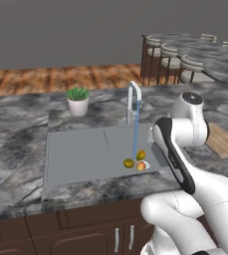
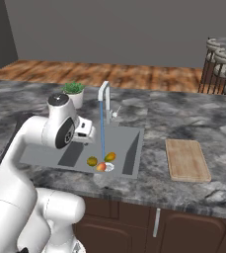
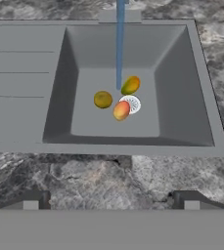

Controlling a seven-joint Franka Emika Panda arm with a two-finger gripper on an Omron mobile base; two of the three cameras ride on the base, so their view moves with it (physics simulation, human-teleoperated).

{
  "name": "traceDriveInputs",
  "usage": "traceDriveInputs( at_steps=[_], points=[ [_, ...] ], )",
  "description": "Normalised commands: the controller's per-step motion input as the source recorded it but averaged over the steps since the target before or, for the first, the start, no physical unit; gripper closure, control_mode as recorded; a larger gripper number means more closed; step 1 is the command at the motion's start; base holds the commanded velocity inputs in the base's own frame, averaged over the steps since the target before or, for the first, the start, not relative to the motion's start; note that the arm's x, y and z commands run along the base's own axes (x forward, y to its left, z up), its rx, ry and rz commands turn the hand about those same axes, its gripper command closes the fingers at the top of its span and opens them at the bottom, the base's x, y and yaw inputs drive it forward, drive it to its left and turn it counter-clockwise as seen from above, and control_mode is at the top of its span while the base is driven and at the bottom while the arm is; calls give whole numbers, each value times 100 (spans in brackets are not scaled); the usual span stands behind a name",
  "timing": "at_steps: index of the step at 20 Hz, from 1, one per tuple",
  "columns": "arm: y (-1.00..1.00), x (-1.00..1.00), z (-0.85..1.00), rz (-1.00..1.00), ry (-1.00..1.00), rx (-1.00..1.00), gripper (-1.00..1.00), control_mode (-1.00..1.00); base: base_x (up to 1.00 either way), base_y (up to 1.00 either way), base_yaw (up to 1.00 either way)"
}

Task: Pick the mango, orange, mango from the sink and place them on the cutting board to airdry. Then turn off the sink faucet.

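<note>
The sink [image 3: 182,88] is the thing to steer by here. Down in its deep basin lie three fruits, bunched near the round white drain [image 3: 131,104]. One mango [image 3: 121,110], reddish on one side, sits right against the drain's edge, partly over it. The olive-yellow orange [image 3: 102,99] lies just beside the reddish mango, on the side toward the ribbed drainboard [image 3: 20,73]. The green-and-orange mango [image 3: 130,85] lies nearer the basin's back wall, close to where a thin blue stream of water [image 3: 119,44] comes down. That stream falls from the sink faucet [image 2: 104,101], which stands at the sink's back rim.

The gripper [image 3: 111,197] hangs over the marble counter in front of the sink, its fingers spread wide with nothing between them. From the base views I can't quite make out the fingers themselves.

The cutting board [image 2: 186,159] lies flat on the counter well apart from the sink, off past the basin end. A small potted plant [image 1: 78,100] stands behind the sink, on the drainboard end.
</note>
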Motion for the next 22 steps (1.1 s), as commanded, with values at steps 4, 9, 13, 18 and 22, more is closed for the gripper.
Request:
traceDriveInputs(
  at_steps=[4, 9, 13, 18, 22],
  points=[
    [-14, 17, -16, 0, 11, 6, -100, -100, 0, 0, 0],
    [-6, 28, -11, 0, 20, 6, -100, -100, 0, 0, 0],
    [-1, 19, -5, 0, 11, 1, -100, -100, 0, 0, 0],
    [0, 28, -19, 0, 3, 0, -100, -100, 0, 0, 0],
    [0, 24, -35, 0, 0, 0, -100, -100, 0, 0, 0]
  ],
)
